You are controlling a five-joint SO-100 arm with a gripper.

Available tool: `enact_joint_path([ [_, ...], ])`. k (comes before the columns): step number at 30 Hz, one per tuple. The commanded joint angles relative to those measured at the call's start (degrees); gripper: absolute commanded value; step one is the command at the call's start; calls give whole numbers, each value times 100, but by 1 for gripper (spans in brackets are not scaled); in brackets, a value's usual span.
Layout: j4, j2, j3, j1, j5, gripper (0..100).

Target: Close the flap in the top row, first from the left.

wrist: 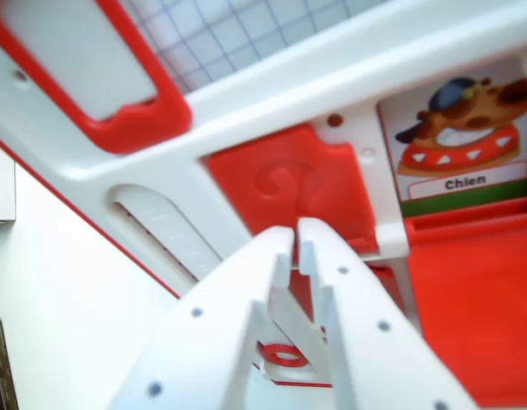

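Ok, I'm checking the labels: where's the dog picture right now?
In the wrist view the dog picture sits at the upper right, just right of the red question-mark flap and above an open red flap.

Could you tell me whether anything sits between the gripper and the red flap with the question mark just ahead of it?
Nothing visible does. The gripper points straight at the red question-mark flap, its nearly closed tips overlapping the flap's lower edge. The dog picture labelled Chien lies off to the wrist view's right, clear of that line.
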Motion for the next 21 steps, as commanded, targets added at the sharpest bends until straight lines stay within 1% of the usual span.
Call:
enact_joint_path([
  [1,343,571,-633,-185,-202,0],
  [3,694,896,-624,-290,-316,0],
  [8,1758,1942,-448,-510,-809,0],
  [13,2839,2936,-369,-598,-1424,0],
  [15,3349,3287,-360,-554,-1670,0],
  [17,3806,3586,-431,-422,-1934,0],
  [19,4236,3788,-571,-202,-2268,0],
  [21,4447,3981,-606,97,-2540,0],
])
